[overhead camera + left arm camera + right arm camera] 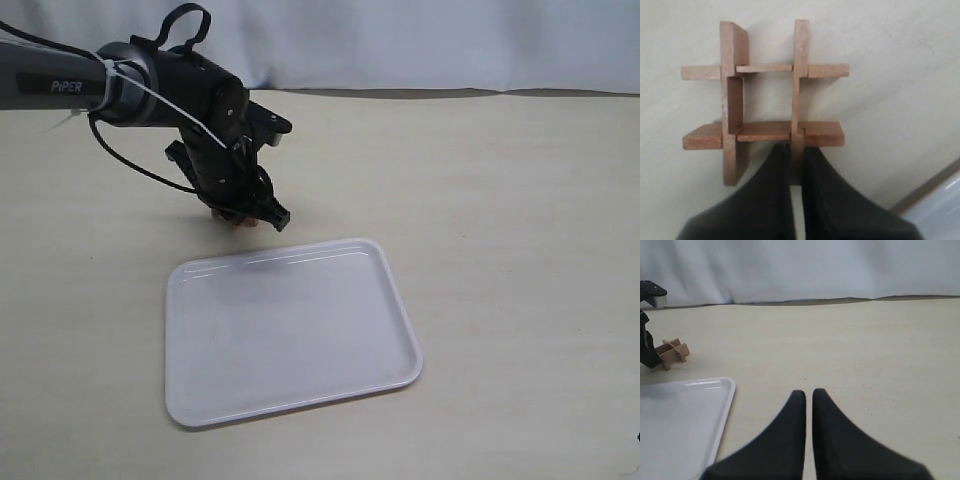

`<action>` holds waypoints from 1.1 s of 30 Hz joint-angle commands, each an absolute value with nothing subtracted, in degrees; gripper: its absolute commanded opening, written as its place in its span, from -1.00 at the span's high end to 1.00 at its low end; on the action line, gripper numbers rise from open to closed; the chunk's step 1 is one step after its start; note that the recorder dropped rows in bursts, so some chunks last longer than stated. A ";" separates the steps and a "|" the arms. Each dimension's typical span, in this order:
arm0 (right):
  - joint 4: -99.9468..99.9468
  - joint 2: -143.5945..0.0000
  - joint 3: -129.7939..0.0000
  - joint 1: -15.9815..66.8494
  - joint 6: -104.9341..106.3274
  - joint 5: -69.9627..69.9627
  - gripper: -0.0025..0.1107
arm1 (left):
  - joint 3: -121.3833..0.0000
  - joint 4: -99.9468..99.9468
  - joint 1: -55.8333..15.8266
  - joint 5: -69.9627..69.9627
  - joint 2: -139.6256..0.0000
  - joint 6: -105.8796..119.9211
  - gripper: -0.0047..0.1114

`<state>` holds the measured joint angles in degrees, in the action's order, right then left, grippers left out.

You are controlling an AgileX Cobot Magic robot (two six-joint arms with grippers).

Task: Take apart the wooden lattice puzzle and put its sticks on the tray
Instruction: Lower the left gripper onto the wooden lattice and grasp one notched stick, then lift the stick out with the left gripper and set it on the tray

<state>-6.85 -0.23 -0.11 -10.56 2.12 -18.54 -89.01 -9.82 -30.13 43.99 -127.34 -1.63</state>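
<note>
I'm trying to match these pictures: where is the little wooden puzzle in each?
Exterior view: the wooden puzzle peeks out under the left gripper, just beyond the tray's far rim.
Left wrist view: fills the middle, one stick's end between the fingers.
Right wrist view: small, beyond the tray's rim.
Shared landmark: the white tray, near the puzzle in all three.

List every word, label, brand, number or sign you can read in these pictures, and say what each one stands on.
"PiPER": pale letters on the dark tube of the left arm, in the exterior view.
No other text: the tray, the wooden lattice puzzle and the table show no writing, and neither wrist view shows any.
</note>
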 commanded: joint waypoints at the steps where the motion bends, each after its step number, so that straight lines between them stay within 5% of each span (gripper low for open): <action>1: -6.84 0.00 0.00 -10.36 2.19 -18.38 0.88 | -89.39 -9.31 -30.06 45.32 -125.35 -1.21 0.92; 16: -6.84 0.00 0.00 -10.36 2.19 -18.38 0.88 | -89.39 2.93 -30.58 48.27 -114.55 8.11 0.92; 26: -6.84 0.00 0.00 -10.36 2.19 -18.38 0.88 | -89.39 11.38 -45.44 47.66 -116.03 14.68 0.92; 33: -6.84 0.00 0.00 -10.36 2.19 -18.38 0.88 | -89.39 11.17 -48.03 49.42 -119.59 10.05 0.92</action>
